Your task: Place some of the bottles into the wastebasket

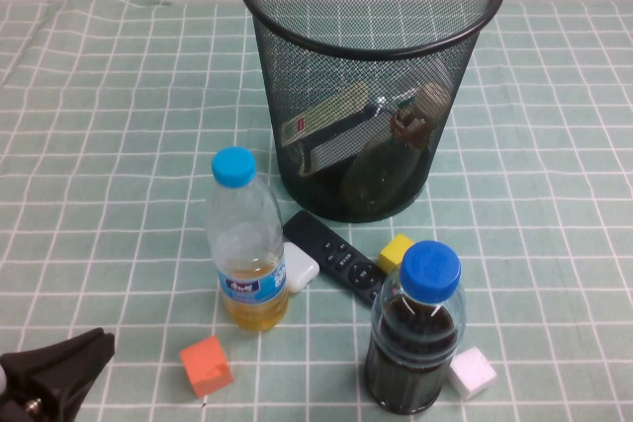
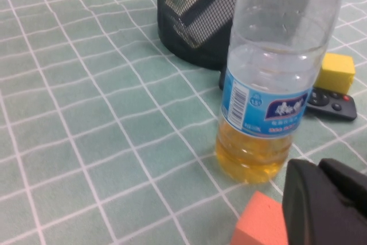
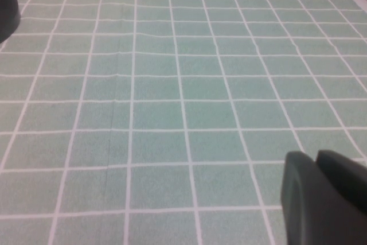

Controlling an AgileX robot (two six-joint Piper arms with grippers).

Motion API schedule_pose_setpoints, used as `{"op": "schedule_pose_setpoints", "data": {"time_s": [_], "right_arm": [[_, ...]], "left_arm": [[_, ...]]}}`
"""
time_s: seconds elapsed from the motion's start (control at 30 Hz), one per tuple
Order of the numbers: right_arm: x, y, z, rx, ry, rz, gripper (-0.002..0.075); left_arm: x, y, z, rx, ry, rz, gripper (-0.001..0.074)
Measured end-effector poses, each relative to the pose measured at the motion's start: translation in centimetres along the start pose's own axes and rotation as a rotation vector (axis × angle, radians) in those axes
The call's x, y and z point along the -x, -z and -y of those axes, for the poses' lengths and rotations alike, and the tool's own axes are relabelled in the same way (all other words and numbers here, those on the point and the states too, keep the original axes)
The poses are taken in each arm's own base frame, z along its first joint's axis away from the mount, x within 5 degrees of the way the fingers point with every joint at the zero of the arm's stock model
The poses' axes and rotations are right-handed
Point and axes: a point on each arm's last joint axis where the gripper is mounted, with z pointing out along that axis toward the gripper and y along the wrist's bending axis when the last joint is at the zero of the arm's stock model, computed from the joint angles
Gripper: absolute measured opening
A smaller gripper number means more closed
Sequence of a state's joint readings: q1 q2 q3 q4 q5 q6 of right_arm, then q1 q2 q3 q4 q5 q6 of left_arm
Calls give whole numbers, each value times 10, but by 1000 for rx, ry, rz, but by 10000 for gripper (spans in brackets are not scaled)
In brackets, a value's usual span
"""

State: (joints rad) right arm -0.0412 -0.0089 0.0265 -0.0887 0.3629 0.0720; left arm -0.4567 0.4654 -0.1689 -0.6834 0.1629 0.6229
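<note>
The black wire-mesh wastebasket (image 1: pixel 371 46) stands at the back middle of the table. Two clear bottles lie tilted inside it: the squarish one (image 1: pixel 324 126) with a white, green and red label, and the small rounded one (image 1: pixel 391 160) with a brown neck band and cream cap. My left gripper (image 1: pixel 84 355) is shut and empty at the near left edge, close to the orange cube. In the left wrist view it (image 2: pixel 318 167) sits just in front of the yellow-liquid bottle. My right gripper (image 3: pixel 315 159) is shut and empty over bare cloth, out of the high view.
A slim blue-capped bottle of yellow liquid (image 1: pixel 245 244) and a stout blue-capped bottle of dark liquid (image 1: pixel 415 343) stand in front of the basket. Between them lie a black remote (image 1: pixel 336 256), a white block (image 1: pixel 300 267) and a yellow cube (image 1: pixel 397 251). An orange cube (image 1: pixel 206 365) and a white cube (image 1: pixel 473 373) sit near the front.
</note>
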Motion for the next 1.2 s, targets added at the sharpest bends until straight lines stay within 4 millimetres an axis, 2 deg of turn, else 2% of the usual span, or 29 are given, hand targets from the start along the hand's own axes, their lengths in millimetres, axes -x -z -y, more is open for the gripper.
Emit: {"op": "schedule_pose_setpoints", "data": {"time_s": [0.27, 0.43, 0.57, 0.63, 0.83, 1.03, 1.2], "right_arm": [[0, 0, 0, 0, 0, -1, -1], [0, 0, 0, 0, 0, -1, -1], [0, 0, 0, 0, 0, -1, -1], [0, 0, 0, 0, 0, 1, -1], [0, 0, 0, 0, 0, -1, -1], [0, 0, 0, 0, 0, 2, -1], [0, 0, 0, 0, 0, 2, -1]], "left_arm": [[7, 0, -8, 85, -46, 100, -4], [4, 4, -22, 235, -92, 278, -4], [-5, 16, -29, 335, -78, 352, -4], [-16, 22, -32, 389, -73, 362, -4], [-35, 37, -32, 507, -28, 337, -4], [-59, 36, -32, 519, -6, 108, -4], [-64, 35, -32, 518, 3, 56, -4]]}}
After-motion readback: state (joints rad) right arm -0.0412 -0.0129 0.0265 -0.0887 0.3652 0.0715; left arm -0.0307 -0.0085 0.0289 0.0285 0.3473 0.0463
